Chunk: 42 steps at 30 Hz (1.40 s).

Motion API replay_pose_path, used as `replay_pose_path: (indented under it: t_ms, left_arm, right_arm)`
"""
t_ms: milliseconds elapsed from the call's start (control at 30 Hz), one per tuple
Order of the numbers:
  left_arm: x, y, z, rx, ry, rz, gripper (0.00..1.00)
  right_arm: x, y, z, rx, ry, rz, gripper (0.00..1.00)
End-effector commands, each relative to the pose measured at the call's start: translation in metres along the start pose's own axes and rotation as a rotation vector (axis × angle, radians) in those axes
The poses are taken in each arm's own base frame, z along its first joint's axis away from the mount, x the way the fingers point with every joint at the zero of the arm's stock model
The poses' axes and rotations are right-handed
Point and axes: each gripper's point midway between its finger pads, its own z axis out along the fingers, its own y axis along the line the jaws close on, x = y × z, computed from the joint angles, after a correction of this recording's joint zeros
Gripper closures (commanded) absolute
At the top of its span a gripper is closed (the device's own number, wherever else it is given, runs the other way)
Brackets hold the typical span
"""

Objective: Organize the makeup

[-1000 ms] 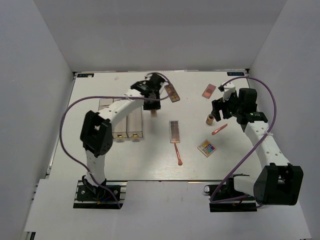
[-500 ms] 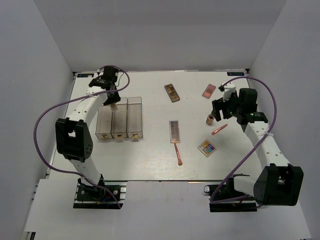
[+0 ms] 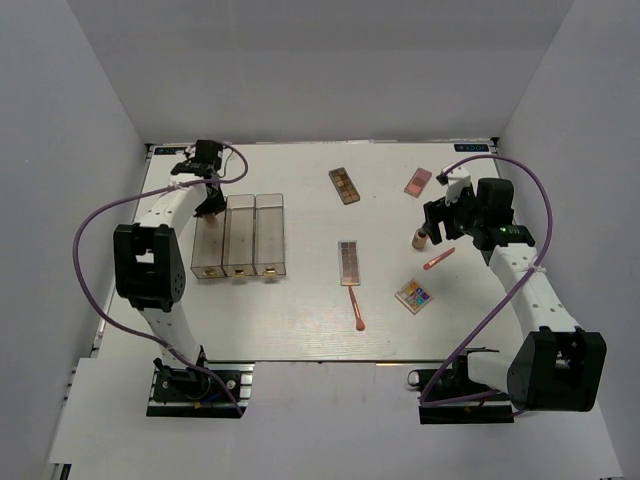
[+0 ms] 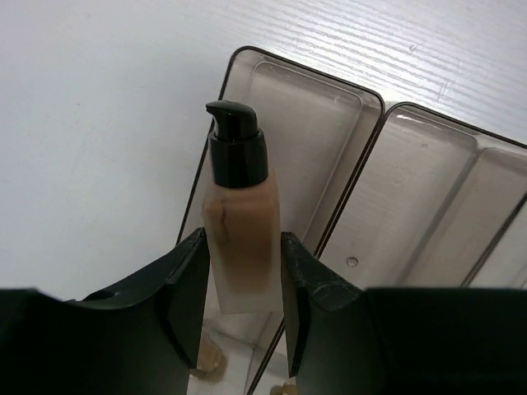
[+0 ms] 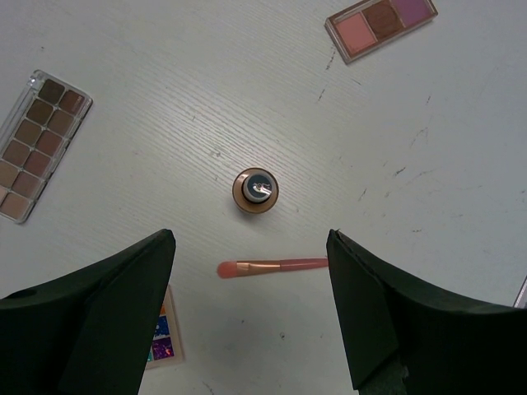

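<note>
Palettes (image 3: 348,262), applicators (image 3: 356,306), beige bottles (image 4: 239,239) — mostly apart

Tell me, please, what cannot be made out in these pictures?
- Left wrist: the base of the foundation bottle, hidden between the fingers of the left hand; the further compartments of the organizer, cut off by the right edge.
- Right wrist: the multicolour palette, mostly behind a finger of the right hand; the standing bottle shows only its cap.
- Top: the small gold spots at the organizer's near end, too small to name.
</note>
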Motion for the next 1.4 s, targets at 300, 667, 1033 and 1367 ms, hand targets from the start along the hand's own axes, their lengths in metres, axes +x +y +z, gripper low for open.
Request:
replay_pose_path:
  t_ms: [300, 667, 1033, 1367]
  left_arm:
    - [-0.004, -0.014, 0.022, 0.024, 0.010, 0.026, 0.56]
    - [-0.032, -0.015, -0.019, 0.079, -0.083, -0.025, 0.22]
    - [-0.043, -0.074, -0.132, 0.632, -0.223, -0.115, 0.39]
    - [0.002, -0.073, -0.171, 0.752, -0.192, -0.112, 0.31]
  right_arm:
    - [-0.013, -0.010, -0.004, 0.034, -0.044, -0.024, 0.19]
    - [-0.015, -0.004, -0.003, -0.010, -0.045, -0.033, 0.11]
    - [-0.008, -0.015, 0.011, 0.015, -0.006, -0.034, 0.12]
    - [0.015, -0.014, 0.053, -0.067, 0.155, 0.102, 0.11]
